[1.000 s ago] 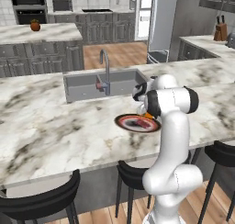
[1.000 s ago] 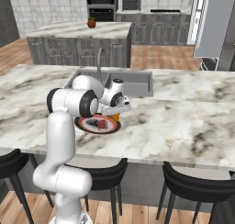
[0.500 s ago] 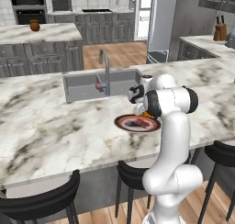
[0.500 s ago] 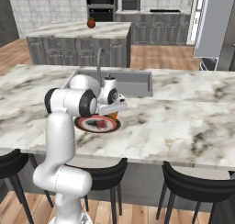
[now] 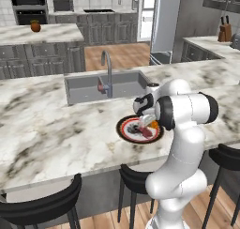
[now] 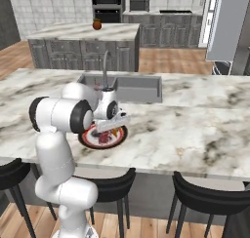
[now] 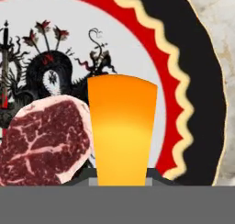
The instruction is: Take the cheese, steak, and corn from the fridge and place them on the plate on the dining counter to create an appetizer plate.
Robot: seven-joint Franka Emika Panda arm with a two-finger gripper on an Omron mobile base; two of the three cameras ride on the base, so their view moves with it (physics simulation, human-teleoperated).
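Pincer (image 7: pixel 122 182) grips the cheese (image 7: pixel 122 131) over the plate (image 7: pixel 202 81), just beside the steak (image 7: pixel 43 142) lying on that plate, which sits on the table (image 5: pixel 47 129).

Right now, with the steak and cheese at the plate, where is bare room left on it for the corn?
The plate is free across its patterned centre beyond the steak and the cheese, and along the dark rim beside the cheese. It is crowded on the side nearest the gripper, where steak and cheese sit edge to edge. The dining counter is bare between plate and sink.
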